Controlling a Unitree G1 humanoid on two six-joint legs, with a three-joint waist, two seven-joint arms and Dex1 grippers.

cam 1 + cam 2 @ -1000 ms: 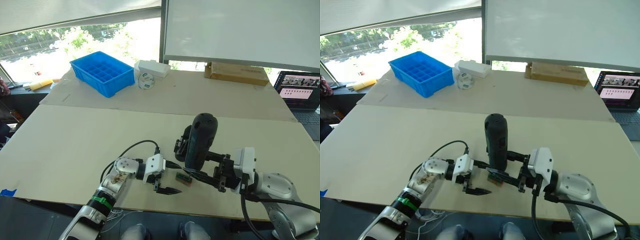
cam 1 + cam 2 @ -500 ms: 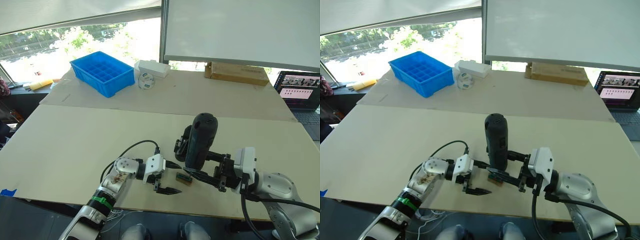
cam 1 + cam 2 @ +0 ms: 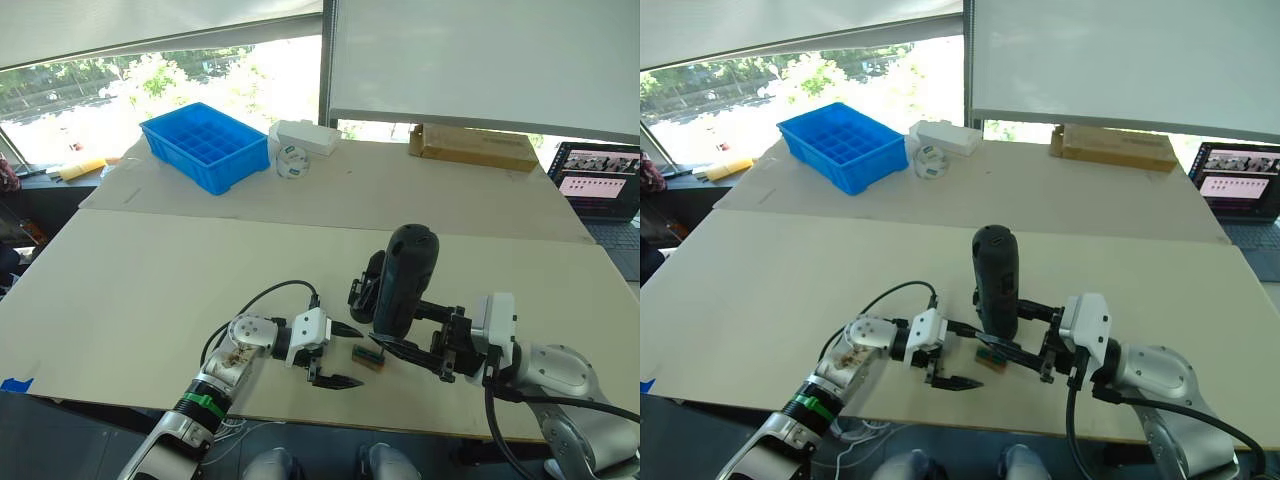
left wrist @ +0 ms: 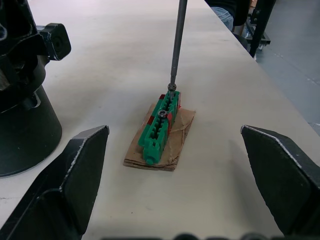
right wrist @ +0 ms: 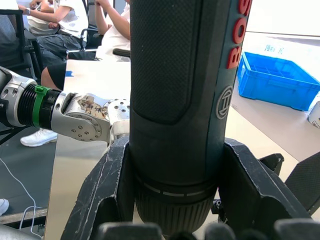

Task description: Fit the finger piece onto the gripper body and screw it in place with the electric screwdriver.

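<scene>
My right gripper (image 3: 402, 326) is shut on the electric screwdriver (image 3: 403, 280), a thick black tool held upright over the table's near edge. Its thin metal bit (image 4: 176, 45) points down and its tip rests on a screw in a small green block (image 4: 160, 127) lying on a scrap of cardboard. My left gripper (image 3: 350, 356) is open, one finger on each side of that block and touching nothing. The gripper body (image 4: 20, 100), black with a round base, stands just beyond the block, partly hidden behind the screwdriver (image 3: 362, 290). The finger piece is on the gripper body.
A blue compartment tray (image 3: 205, 145), a white box (image 3: 305, 137) and a small roll (image 3: 291, 160) sit at the far left. A cardboard box (image 3: 472, 147) lies at the far edge, with a laptop (image 3: 598, 180) at the right. Seated people (image 5: 75, 25) are beyond the table.
The screwdriver and my right gripper have shifted very slightly to the right. The left gripper and the green block have not moved.
</scene>
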